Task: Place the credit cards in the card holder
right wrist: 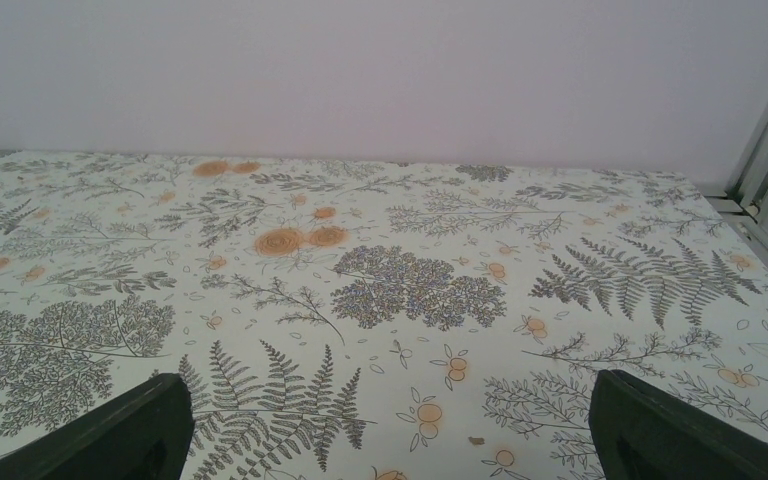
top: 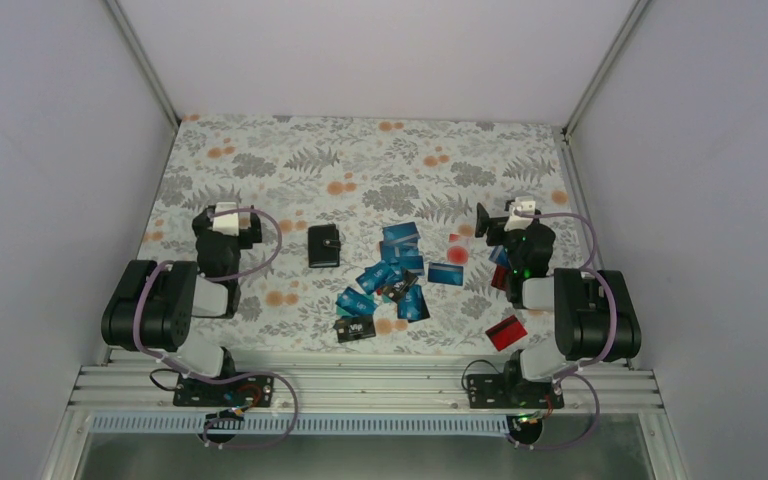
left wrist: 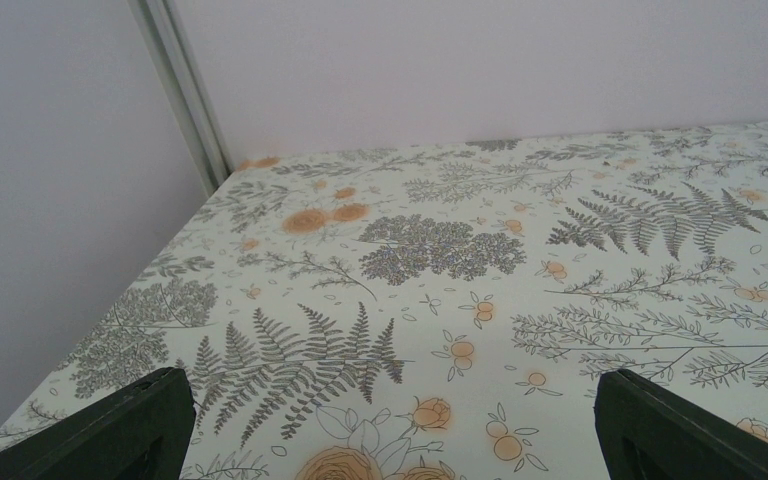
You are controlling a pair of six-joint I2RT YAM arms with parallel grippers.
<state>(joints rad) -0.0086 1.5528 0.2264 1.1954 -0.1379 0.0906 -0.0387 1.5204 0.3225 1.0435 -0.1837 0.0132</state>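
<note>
The black card holder [top: 323, 246] lies shut on the flowered tablecloth, left of the middle. The credit cards [top: 392, 275], mostly blue, lie in a loose overlapping heap to its right. A black card [top: 356, 328] lies at the heap's near edge, a single blue card [top: 445, 273] on its right, and a red card [top: 506, 331] by the right arm's base. My left gripper [top: 224, 216] sits left of the holder, open and empty [left wrist: 395, 405]. My right gripper [top: 503, 220] sits right of the heap, open and empty [right wrist: 390, 405]. Both wrist views show only tablecloth between the fingers.
White walls close the table [top: 360, 160] on the left, back and right, with metal posts at the far corners [top: 568, 128]. Another red card [top: 500, 277] lies partly under the right arm. A metal rail [top: 360, 385] runs along the near edge.
</note>
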